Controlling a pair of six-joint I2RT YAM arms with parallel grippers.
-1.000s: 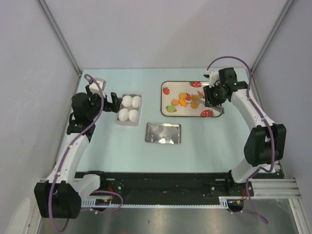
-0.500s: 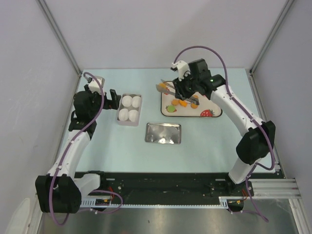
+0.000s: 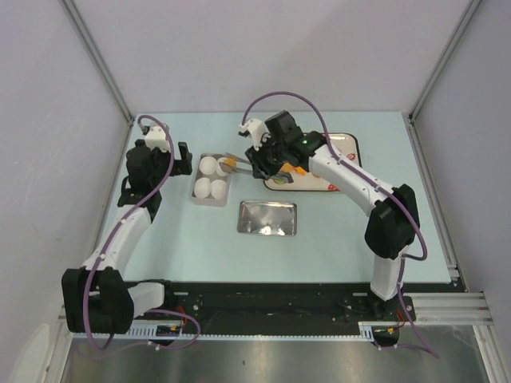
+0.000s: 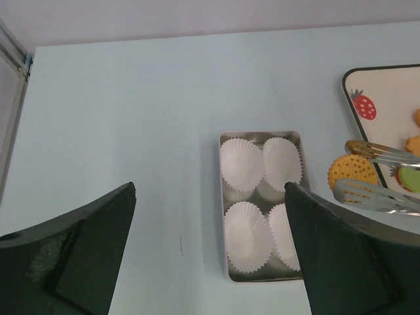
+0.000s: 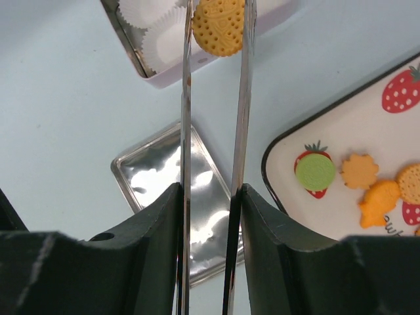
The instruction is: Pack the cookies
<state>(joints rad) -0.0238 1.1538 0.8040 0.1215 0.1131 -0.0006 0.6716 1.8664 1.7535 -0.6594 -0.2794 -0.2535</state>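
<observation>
The pale table [image 3: 335, 239] bears a strawberry-print tray [image 5: 367, 131] with loose cookies [image 5: 359, 170] and a tin [image 4: 223, 216] of paper cups [image 4: 241, 164]. The left gripper [image 4: 210, 190] hangs near the tin, fingers spread wide. The right gripper [image 5: 211, 216] squeezes metal tongs [image 5: 186, 131], which pinch one cookie [image 5: 218, 26], apparently at the tin's tray-side rim

Overhead view and both close wrist views share the cup tin [image 3: 209, 203].
</observation>
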